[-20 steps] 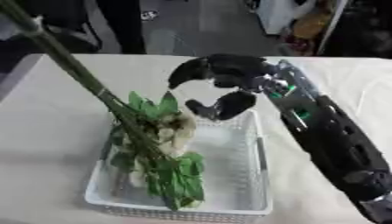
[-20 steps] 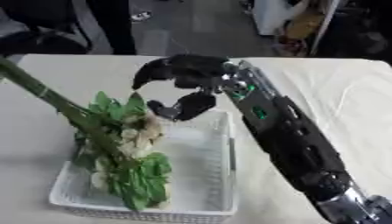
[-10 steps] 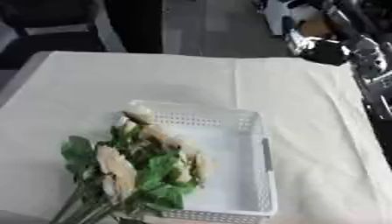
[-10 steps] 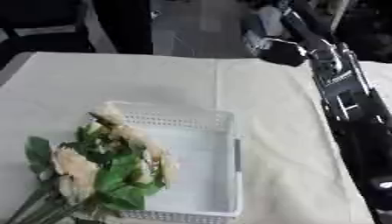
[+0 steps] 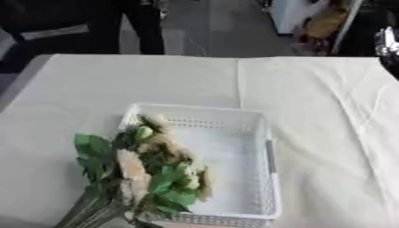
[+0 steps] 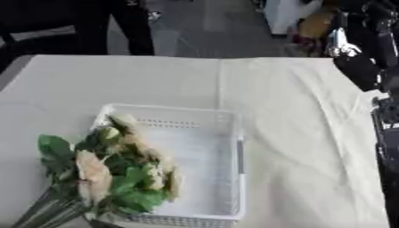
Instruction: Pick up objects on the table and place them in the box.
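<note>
Fingers: only the right hand's visible, and unclearly, so whether either hand is spread or curled can't be told. Only the black-and-silver right hand and a stretch of its arm (image 6: 360, 53) show, at the far right edge, well apart from the work, touching nothing.

Bunch of artificial flowers (image 5: 152, 167): cream blooms with green leaves, lying tilted across the near-left corner of the white perforated basket (image 5: 261, 133). Heads sit inside the basket on its left side; stems (image 5: 93, 211) hang out over the near-left rim toward the near edge. Likely reason for that lie: the bunch looks too long to fit flat inside, so it rests propped on the rim, heads in.

Right half of the basket floor is bare white. The basket sits on the worktop (image 5: 327, 107), which is covered with a cream cloth, creased on the right.

Judgement: flowers count as placed, though only partly contained; overhanging stems could tip the bunch back out if nudged. No other loose objects show on the cloth.
</note>
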### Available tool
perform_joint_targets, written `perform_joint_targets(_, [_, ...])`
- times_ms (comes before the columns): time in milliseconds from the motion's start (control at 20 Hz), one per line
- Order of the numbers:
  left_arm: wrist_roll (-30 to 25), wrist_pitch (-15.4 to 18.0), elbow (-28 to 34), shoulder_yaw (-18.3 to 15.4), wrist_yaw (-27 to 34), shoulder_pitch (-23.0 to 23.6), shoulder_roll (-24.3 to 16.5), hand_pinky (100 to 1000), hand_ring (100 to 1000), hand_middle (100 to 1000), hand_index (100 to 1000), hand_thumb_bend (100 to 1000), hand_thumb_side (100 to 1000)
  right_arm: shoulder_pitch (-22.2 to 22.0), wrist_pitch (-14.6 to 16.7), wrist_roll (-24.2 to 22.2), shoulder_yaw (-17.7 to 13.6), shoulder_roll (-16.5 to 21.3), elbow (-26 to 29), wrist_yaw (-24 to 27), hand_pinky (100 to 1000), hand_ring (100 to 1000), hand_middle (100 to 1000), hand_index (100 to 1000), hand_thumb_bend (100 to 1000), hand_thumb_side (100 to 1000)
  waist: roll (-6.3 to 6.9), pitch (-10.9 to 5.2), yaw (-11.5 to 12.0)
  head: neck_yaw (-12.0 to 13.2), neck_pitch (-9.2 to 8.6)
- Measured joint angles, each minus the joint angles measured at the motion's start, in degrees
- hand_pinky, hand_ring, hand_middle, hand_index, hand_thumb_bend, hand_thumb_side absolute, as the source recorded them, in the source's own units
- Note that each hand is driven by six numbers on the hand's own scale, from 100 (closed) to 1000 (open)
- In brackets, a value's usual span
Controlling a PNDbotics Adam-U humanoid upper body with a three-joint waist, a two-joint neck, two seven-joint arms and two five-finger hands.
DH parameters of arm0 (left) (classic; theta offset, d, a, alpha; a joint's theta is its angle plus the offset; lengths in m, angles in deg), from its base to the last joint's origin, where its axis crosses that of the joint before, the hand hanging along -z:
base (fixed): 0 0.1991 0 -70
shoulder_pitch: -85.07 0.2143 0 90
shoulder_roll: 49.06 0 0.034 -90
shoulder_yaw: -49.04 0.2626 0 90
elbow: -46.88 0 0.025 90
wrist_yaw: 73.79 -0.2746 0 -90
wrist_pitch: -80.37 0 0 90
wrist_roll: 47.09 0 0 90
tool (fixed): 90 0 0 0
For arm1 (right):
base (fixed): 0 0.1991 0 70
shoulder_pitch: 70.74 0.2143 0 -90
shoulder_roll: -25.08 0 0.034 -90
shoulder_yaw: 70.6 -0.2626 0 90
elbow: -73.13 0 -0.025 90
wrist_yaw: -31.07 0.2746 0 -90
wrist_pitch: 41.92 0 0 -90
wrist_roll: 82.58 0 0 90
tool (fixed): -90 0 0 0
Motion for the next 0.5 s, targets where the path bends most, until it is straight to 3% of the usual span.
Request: perform_joint_targets(500, [0.2,-0.1,0.0,-0.2,-0.2,0.3,0.0,576,689,609,829,100,748,-1.3,-1.3,0.9,-1.0,-1.8,0.0,-1.7,720,778,756,770,100,652,0.05,0.04,-1.0,-0.3,0.0])
